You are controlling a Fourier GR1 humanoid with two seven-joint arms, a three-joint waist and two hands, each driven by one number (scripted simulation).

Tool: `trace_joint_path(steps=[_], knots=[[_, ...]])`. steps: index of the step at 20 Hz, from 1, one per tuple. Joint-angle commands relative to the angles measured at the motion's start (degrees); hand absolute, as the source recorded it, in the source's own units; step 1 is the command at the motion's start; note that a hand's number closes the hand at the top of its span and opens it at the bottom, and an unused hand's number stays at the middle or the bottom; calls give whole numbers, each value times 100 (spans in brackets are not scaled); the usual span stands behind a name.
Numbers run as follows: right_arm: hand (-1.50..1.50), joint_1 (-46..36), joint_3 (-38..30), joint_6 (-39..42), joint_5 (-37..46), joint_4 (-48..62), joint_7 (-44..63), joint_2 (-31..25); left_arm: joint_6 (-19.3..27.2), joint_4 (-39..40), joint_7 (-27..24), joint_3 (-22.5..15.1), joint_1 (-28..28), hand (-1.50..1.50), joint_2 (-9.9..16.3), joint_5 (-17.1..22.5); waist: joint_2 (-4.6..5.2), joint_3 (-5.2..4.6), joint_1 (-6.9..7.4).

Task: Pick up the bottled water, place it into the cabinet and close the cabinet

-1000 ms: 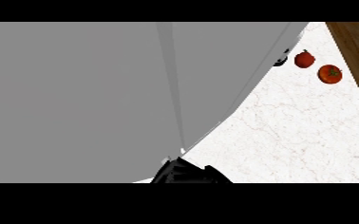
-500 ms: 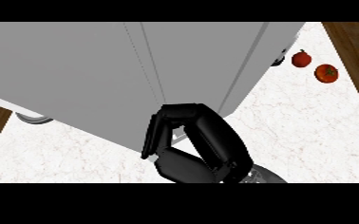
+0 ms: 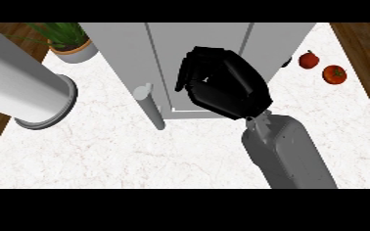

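**Cabinet front in full view; right robot hand curled over the door**

Change in the picture. One second ago the picture was filled almost wholly by a grey cabinet surface, with only the tip of a black hand at the lower edge. Half a second ago the hand had risen against the door seam. Now the grey box-shaped cabinet [image 3: 209,44] is seen from about the same place, standing at the far edge of the white marbled tabletop [image 3: 108,151], with its door panels flush and a grey bar handle [image 3: 151,106] projecting toward the near edge.

Meaning for the task. The doors appear closed, or very nearly so. Judged from this, the closing step is at or near its end.

Right robot hand. The black right robot hand [image 3: 224,85] lies over the front of the cabinet door, fingers curled inward toward the palm. No object is visible inside the curl.

Left robot hand. A white cylindrical object [image 3: 33,90] shows at the left edge; the hand itself is out of view.

Task object. The bottled water is not visible anywhere; it is presumably inside the cabinet, behind the door beneath the right robot hand, but this cannot be confirmed.
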Motion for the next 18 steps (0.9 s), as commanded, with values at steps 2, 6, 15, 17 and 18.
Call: trace_joint_path(steps=[2, 6, 15, 17, 18], knots=[[150, -493, -601, 716, -219, 1049, -223, -258, -161, 0, 287, 99, -45, -150, -173, 158, 12, 2, -17], [150, -929, -683, 890, -90, 1598, -457, -135, -557, 217, 352, 798, 132, -150, -30, 663, 7, 1, 18], [150, -1606, -827, 1017, -1, 2489, -520, 76, -475, 227, 639, 673, -189, -150, -69, 629, 46, -3, 95], [150, -1679, -767, 1008, -271, 2471, -456, 145, -580, 137, 647, 567, -133, -150, -243, 498, 40, -4, 148], [150, -1605, -887, 1315, -321, 2594, -456, 105, -409, -26, 734, 689, -61, -150, -111, 772, 60, 2, 151]])
